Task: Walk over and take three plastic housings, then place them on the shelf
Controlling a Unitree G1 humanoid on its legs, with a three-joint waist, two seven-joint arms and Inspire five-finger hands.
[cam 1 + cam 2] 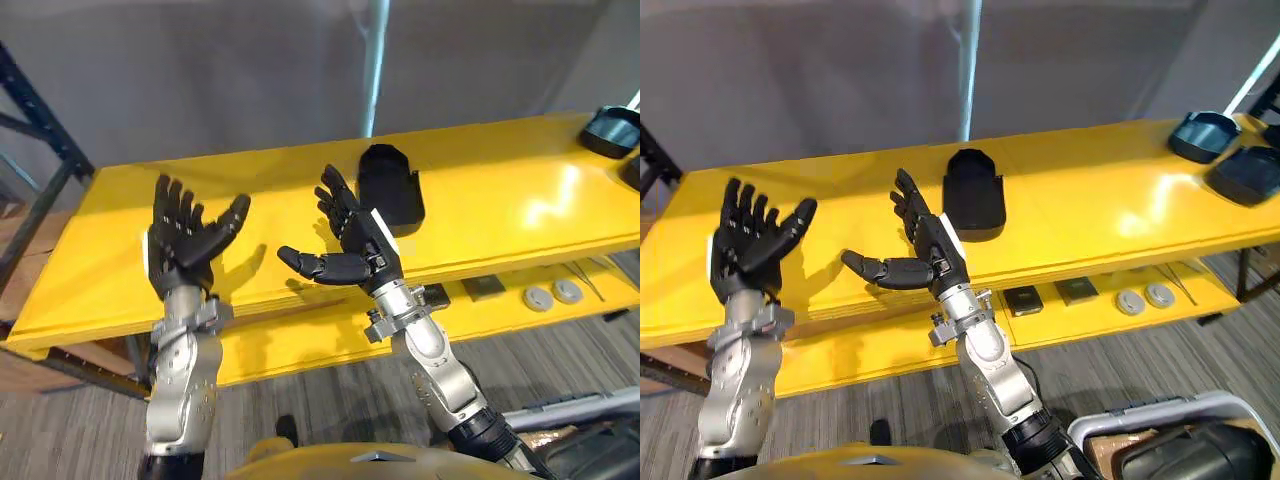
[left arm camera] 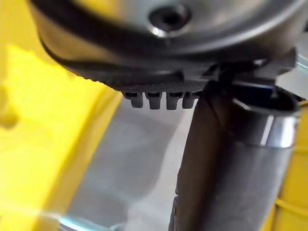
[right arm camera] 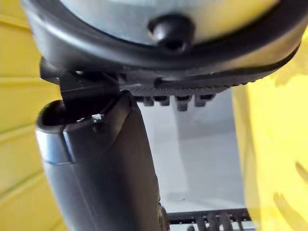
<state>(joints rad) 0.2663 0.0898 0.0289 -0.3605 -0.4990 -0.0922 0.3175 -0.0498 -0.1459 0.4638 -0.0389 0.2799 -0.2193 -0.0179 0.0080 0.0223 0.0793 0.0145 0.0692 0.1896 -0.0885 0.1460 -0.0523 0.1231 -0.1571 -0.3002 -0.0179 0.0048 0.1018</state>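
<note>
Above yellow bench (image 1: 520, 205), left robot hand (image 1: 183, 243) and right robot hand (image 1: 362, 243) spread, empty, black plastic housing (image 1: 392, 185) just beyond the right one

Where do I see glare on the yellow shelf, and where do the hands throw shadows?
Left eye view: a pale glare patch lies on the shelf toward its right end, right of the housing. The open left hand and right hand each throw a soft shadow on the shelf close beside them. Right eye view: the same glare and shadows.

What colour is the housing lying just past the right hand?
Black housing, clearest in the right eye view.
</note>
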